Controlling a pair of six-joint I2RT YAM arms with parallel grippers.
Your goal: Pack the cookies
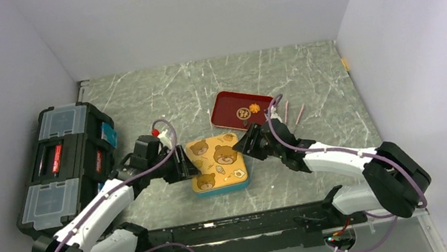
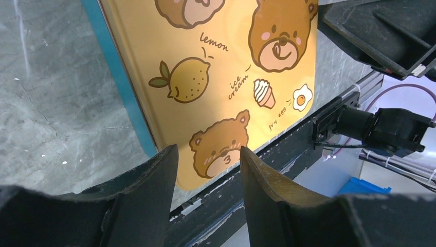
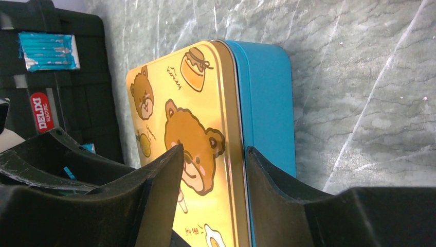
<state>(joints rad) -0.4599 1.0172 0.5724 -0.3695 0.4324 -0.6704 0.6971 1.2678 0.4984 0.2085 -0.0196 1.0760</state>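
My left pincer is apart at the 9 o'clock edge of the tin. My right pincer is also apart, at the tin's 3 o'clock edge. I cannot tell whether either one touches it. The yellow bear lid sits shut on the tin, mid-bench. The cookies lie on a red tray at the tin's 1 o'clock, near it but apart; I make out an orange one and a dark round one. A black toolbox stands at 9 o'clock.

Overhead wide, wrists close, tin shared
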